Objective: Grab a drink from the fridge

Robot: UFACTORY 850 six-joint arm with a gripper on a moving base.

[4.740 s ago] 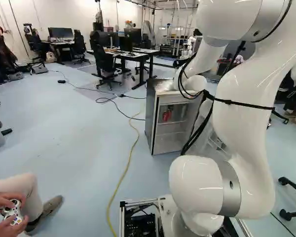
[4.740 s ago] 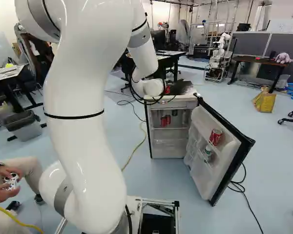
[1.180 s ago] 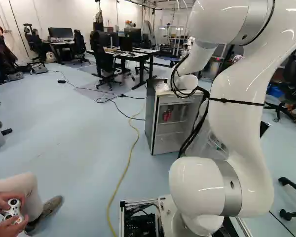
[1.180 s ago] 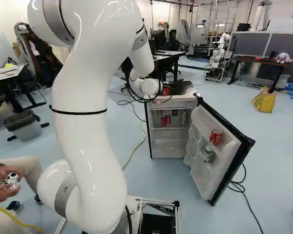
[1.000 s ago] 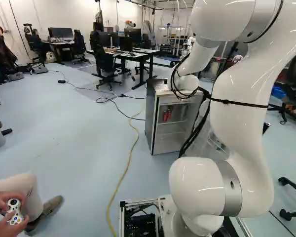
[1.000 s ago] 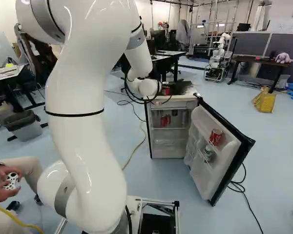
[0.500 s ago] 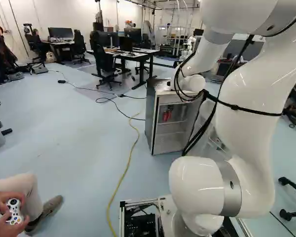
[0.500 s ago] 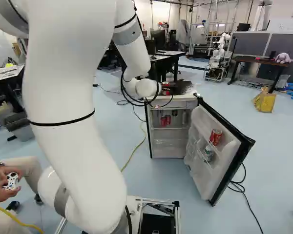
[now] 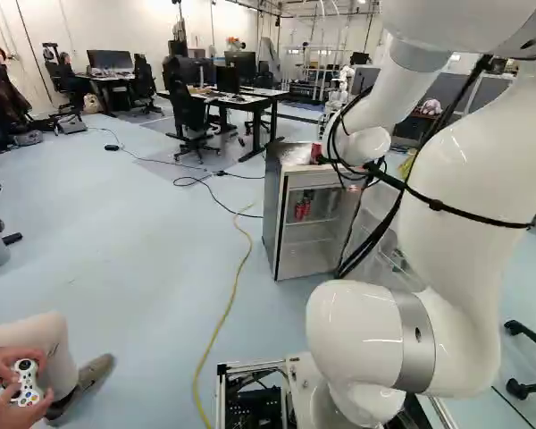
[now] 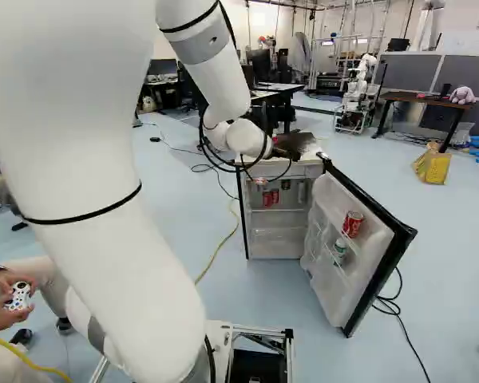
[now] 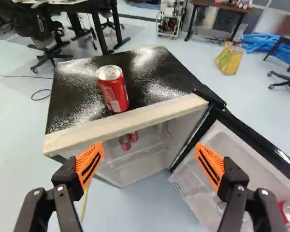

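A white robot arm (image 10: 96, 231) leans toward a small fridge (image 9: 279, 210), its claw (image 11: 149, 158) released, orange-padded fingers (image 11: 90, 165) parted wide with nothing gripped between them. To the claw's right, the fridge door (image 10: 347, 279) hangs swung back, carrying a red soda can (image 10: 353, 223) on its upper rack. Ahead of the claw and below the cabinet's top, a pair of red cans (image 11: 125, 142) stands on an inside shelf, seen through the gap between the fingers. Beyond the front edge, another red soda can (image 11: 114, 91) stands on the black fridge top (image 11: 157, 72), its long axis upright. Which drink is wanted cannot be told; the shelf pair would call for a lower, forward approach, clear of that edge. Farther off are a yellow bag (image 10: 433, 166) and another robot (image 10: 357, 96).
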